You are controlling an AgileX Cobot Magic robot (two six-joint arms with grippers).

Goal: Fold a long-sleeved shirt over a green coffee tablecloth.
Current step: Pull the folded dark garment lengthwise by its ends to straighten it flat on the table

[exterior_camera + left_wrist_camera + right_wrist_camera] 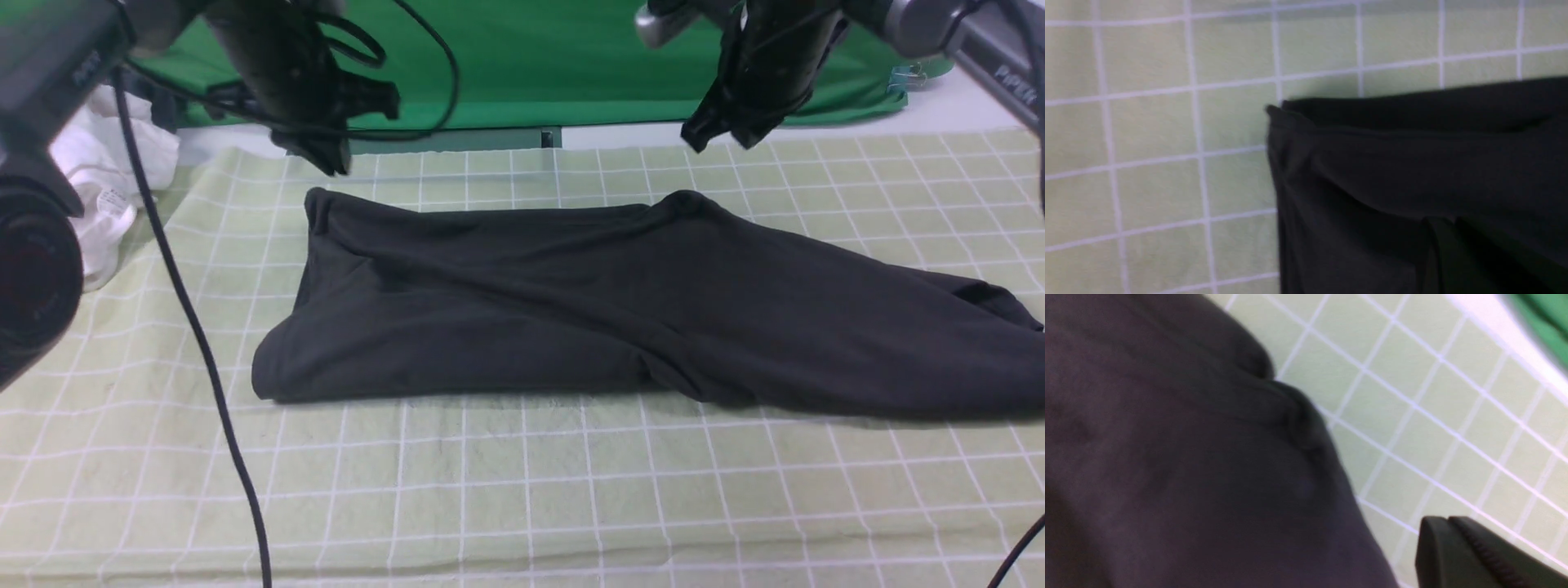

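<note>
The black long-sleeved shirt lies folded into a long band across the green coffee tablecloth, with one end trailing off toward the right edge. No logo shows. My left gripper hangs shut and empty just above the shirt's far left corner. In the left wrist view its dark fingertips barely stand out against the cloth. My right gripper is shut and empty above the shirt's far edge. Its closed fingertips hover over the tablecloth beside the shirt.
A white garment is heaped at the far left. Plain bright green fabric hangs along the back. A black cable runs down over the left of the tablecloth, and a joint of my left arm sits at the left edge.
</note>
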